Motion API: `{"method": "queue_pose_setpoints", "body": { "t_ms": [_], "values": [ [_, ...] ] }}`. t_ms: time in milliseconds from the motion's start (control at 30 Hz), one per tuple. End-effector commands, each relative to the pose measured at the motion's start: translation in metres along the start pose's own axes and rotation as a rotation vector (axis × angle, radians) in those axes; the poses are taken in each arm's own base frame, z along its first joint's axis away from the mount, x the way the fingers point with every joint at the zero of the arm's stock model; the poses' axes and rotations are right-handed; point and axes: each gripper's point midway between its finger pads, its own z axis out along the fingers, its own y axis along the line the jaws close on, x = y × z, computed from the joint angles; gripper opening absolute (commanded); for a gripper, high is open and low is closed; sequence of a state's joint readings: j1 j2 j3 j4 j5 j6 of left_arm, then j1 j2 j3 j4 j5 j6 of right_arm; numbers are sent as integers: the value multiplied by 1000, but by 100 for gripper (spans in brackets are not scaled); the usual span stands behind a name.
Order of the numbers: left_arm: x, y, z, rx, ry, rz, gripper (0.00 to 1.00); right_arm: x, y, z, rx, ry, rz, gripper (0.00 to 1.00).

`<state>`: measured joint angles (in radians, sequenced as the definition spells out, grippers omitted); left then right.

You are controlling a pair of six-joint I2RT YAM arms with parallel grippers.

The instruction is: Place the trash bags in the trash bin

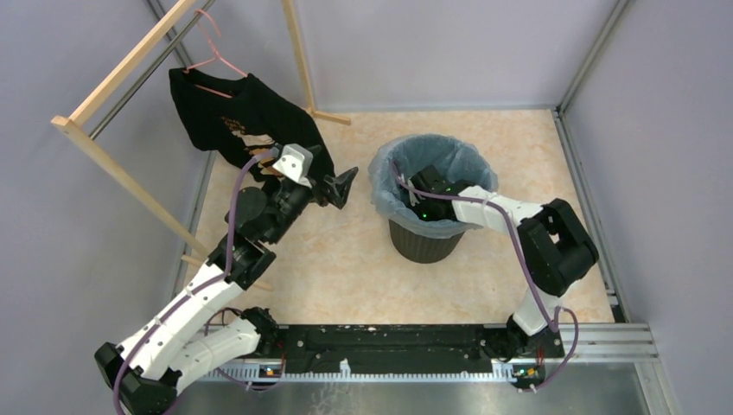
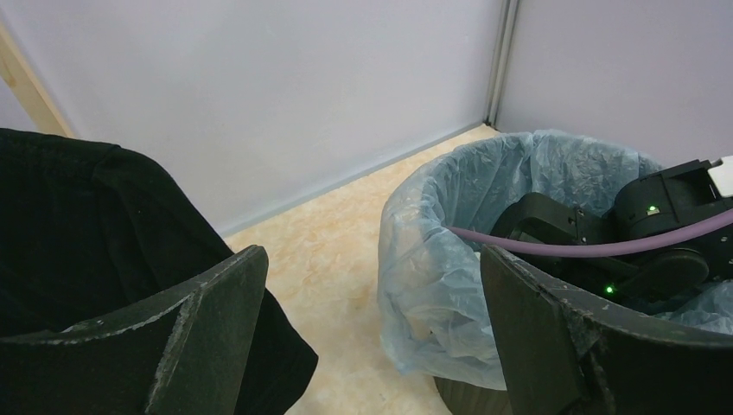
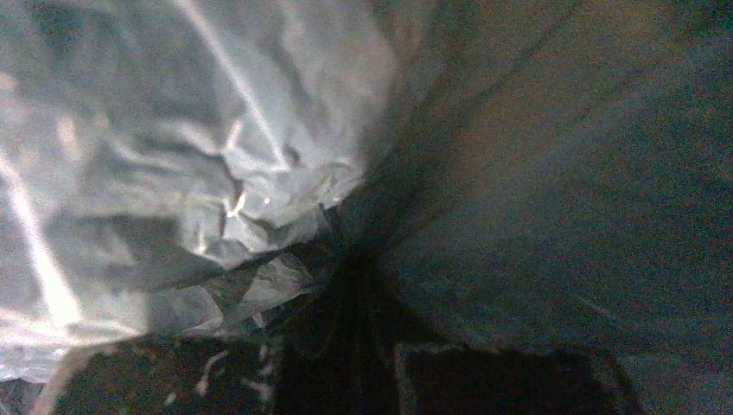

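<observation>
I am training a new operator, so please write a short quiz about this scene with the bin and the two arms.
1. True or false: the left hand holds the bag.
2. Where is the right hand? A: on the floor. B: inside the bin. C: at the T-shirt.
3. What hangs over the bin's rim?
Key: 1 false, it is open and empty. 2 B. 3 the bag.

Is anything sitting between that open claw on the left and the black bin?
No. Only bare tabletop separates the left gripper from the trash bin, as the top view shows.
</observation>
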<state>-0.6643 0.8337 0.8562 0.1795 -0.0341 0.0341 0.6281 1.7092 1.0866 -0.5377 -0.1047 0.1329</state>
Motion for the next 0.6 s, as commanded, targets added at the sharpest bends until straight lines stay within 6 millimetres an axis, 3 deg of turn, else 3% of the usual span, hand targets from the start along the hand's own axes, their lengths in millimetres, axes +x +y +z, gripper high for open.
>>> {"method": "queue_pose_setpoints", "body": {
  "t_ms": [0, 200, 333, 567],
  "values": [
    [-11, -4, 4, 17, -41, -10, 99, 1, 8, 8, -29, 3, -5, 5],
    [-7, -5, 6, 21, -30, -14, 99, -27, 12, -36, -13, -82, -5, 30],
    [-5, -5, 7, 21, -25, -16, 99, -43, 14, -71, -4, -149, -8, 42],
    [-2, -6, 8, 24, -16, -20, 99, -55, 19, -118, -3, -216, -8, 56]
  ]
}}
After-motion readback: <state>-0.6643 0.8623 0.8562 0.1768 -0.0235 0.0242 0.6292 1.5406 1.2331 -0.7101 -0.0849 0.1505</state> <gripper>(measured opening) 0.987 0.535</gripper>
